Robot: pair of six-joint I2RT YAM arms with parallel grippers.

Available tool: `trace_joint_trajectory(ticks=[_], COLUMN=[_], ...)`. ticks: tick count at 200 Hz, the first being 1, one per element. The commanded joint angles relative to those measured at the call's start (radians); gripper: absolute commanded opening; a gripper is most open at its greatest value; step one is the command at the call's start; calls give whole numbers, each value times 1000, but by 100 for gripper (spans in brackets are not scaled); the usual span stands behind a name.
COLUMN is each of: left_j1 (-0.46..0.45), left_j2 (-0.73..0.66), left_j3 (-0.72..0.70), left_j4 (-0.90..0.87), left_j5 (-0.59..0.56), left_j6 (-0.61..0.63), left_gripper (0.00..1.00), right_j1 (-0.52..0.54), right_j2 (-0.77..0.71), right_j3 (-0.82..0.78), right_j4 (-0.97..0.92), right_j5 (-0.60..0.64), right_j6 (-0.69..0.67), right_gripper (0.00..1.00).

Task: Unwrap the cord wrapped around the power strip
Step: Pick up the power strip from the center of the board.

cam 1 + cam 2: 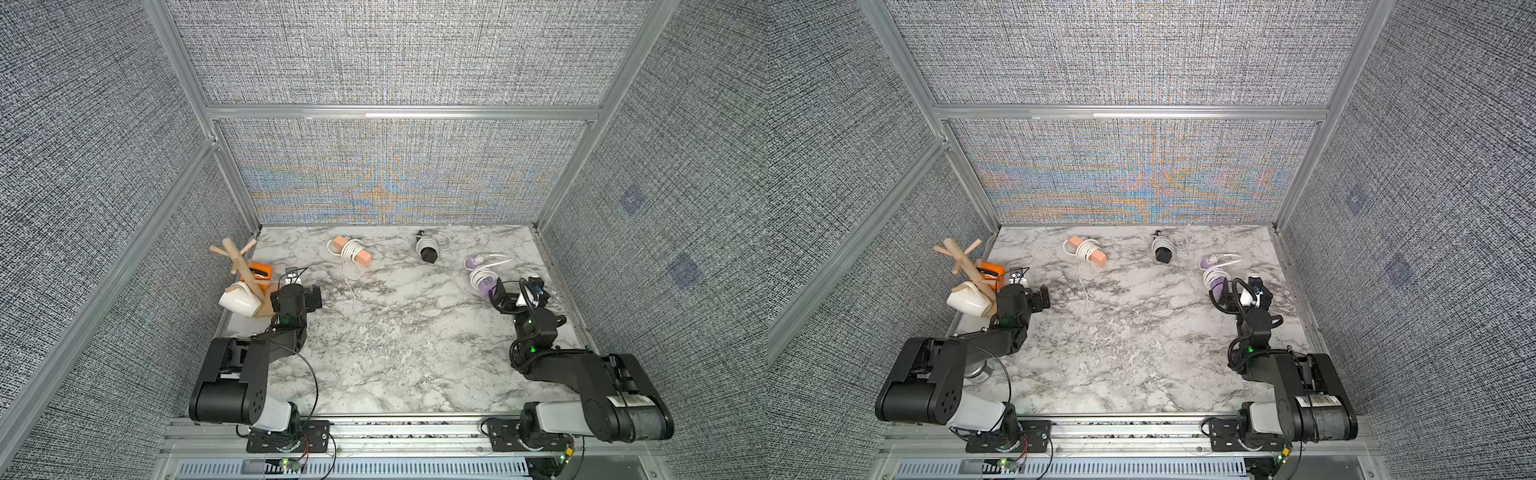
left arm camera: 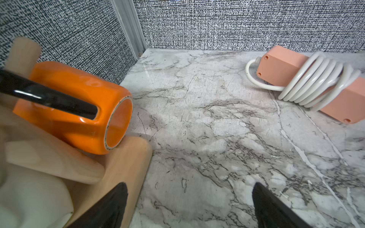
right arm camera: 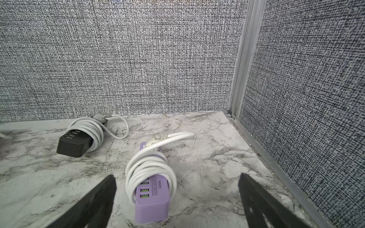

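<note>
Three power strips lie near the back of the marble table, each with a white cord coiled round it: a pink one (image 1: 364,258) (image 2: 280,65), a black one (image 1: 428,254) (image 3: 72,145) and a purple one (image 1: 484,286) (image 3: 151,207). My right gripper (image 1: 517,291) (image 3: 177,176) is open, with the near end of the purple strip and its cord coils (image 3: 150,167) between the spread fingers, untouched. The purple strip's plug (image 3: 156,139) lies loose on top at its far end. My left gripper (image 1: 305,297) (image 2: 189,185) is open and holds nothing, well short of the pink strip.
A wooden mug tree (image 1: 245,266) stands at the left edge, carrying an orange mug (image 1: 259,272) (image 2: 75,110) and a white mug (image 1: 239,303); its base (image 2: 126,158) is right beside one left finger. Fabric walls close in the back and both sides.
</note>
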Motion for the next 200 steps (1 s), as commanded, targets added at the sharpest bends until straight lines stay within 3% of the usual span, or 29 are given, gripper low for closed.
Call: trace_joint_trajectory(ticks=[1, 183, 194, 200], left_j1=[0, 0, 0, -7], left_j2=[-3, -7, -39, -75], left_j3=[2, -1, 3, 32], left_j4=[19, 24, 24, -59], left_j5=[-7, -4, 29, 20], left_j6=[2, 5, 73, 81], left_gripper=[99, 100, 100, 100], right_j1=[0, 6, 16, 23], right_j2=[1, -6, -69, -108], right_j3=[5, 7, 55, 96], right_j4=[30, 39, -111, -213], right_j5=[-5, 18, 83, 99], right_j6=[-7, -5, 3, -1], right_gripper=[98, 98, 98, 98])
